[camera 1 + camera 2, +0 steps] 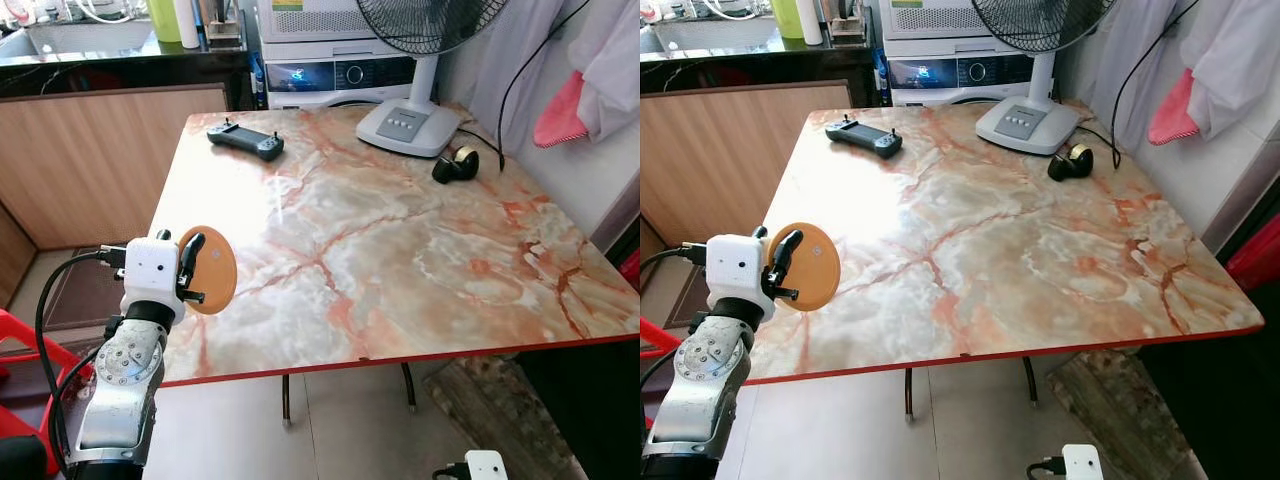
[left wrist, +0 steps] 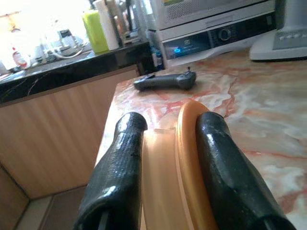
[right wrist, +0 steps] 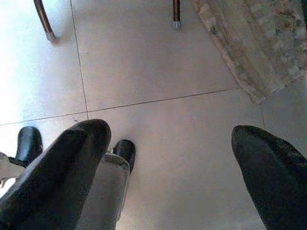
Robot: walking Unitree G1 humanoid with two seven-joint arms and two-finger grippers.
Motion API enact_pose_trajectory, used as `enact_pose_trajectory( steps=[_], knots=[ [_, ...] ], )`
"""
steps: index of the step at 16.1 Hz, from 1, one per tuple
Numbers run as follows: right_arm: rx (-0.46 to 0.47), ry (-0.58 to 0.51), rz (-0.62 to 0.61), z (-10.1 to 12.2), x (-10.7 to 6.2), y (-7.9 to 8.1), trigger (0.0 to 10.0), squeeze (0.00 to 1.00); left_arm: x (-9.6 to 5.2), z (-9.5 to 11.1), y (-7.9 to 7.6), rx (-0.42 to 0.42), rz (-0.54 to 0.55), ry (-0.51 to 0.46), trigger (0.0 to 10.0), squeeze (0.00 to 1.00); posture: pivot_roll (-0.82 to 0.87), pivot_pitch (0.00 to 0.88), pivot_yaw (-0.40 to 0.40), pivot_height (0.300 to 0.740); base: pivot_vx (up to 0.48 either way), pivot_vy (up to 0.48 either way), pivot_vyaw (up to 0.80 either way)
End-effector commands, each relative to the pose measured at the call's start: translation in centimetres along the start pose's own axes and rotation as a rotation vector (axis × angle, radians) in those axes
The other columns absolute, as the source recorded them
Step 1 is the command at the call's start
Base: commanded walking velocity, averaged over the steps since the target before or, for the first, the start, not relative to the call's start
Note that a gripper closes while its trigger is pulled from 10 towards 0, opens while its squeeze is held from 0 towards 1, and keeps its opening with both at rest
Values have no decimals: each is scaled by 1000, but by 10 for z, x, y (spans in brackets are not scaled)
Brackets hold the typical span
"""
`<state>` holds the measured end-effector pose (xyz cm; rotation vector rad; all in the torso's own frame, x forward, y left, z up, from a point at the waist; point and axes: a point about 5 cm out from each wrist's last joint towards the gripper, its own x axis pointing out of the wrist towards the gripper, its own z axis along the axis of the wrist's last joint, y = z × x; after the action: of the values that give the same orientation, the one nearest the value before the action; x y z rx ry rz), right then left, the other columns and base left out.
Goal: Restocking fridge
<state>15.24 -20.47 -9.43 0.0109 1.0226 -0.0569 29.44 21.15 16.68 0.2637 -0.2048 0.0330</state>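
A round orange lid-like disc (image 1: 212, 270) is held on edge over the near left corner of the marble table (image 1: 400, 250). My left gripper (image 1: 190, 268) is shut on the disc (image 2: 180, 167), one black finger on each face. In the left wrist view its fingers (image 2: 225, 177) clamp the rim. My right gripper (image 3: 168, 167) hangs low beside the table, open, pointing at the tiled floor with nothing between its fingers.
A black game controller (image 1: 245, 139) lies at the table's far left. A white fan base (image 1: 408, 125) and a black tape dispenser (image 1: 455, 164) stand at the far right. A wooden counter (image 1: 90, 160) is on the left, a red chair (image 1: 20, 370) by my left arm.
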Motion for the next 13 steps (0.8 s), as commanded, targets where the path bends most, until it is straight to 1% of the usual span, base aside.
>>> enact_pose_trajectory(
  steps=[1,7,13],
  knots=[
    [5,10,-3,-3,-1,-1,10000,0,3,8,-3,23,-5,-42,10000,0,70,0,-9,740,0,0,-563],
    [-6,18,3,-3,-1,-1,10000,0,4,9,-3,22,3,-51,10000,0,70,0,-11,740,0,0,-800],
    [-6,23,7,-4,-1,-1,10000,0,6,11,-5,-13,8,-64,10000,0,71,0,-11,740,0,0,-800]
  ],
)
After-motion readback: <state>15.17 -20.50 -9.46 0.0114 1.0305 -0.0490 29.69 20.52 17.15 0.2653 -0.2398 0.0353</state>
